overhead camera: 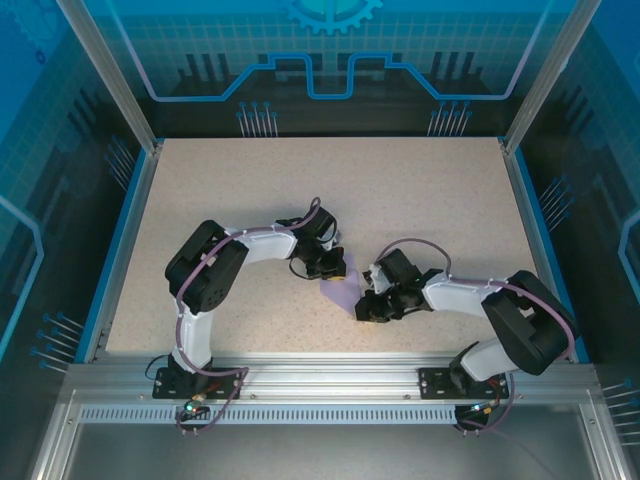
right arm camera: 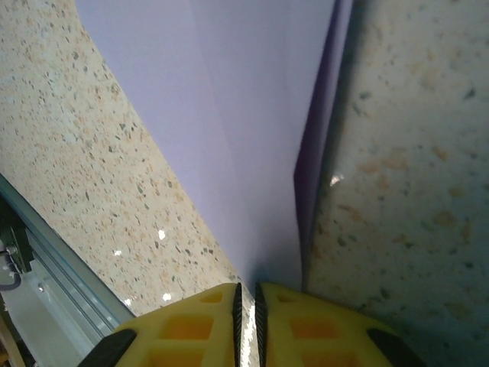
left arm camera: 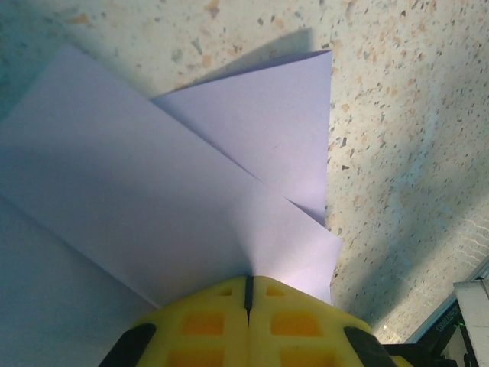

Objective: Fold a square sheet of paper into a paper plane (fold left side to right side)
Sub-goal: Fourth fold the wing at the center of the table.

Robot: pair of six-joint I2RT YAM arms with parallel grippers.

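Observation:
The lavender paper (overhead camera: 341,293) lies mid-table between the two arms, folded into overlapping flaps, so it is neither a flat square sheet nor a finished paper plane. In the left wrist view its layers (left arm camera: 153,191) fan out from my left gripper (left arm camera: 248,280). The yellow fingers are shut tight and the paper puckers right at their seam. From above, that gripper (overhead camera: 330,266) sits on the paper's upper left edge. My right gripper (overhead camera: 368,305) is at the lower right edge. Its jaws (right arm camera: 246,289) are all but shut, with speckled table in the thin slit. The paper's narrow end (right arm camera: 229,115) reaches their tips.
The speckled beige table (overhead camera: 330,190) stretches beyond the arms. A blue rim and metal frame (overhead camera: 320,375) border the near side, and a strip of that frame (right arm camera: 46,245) shows in the right wrist view. Blue panels wall the cell.

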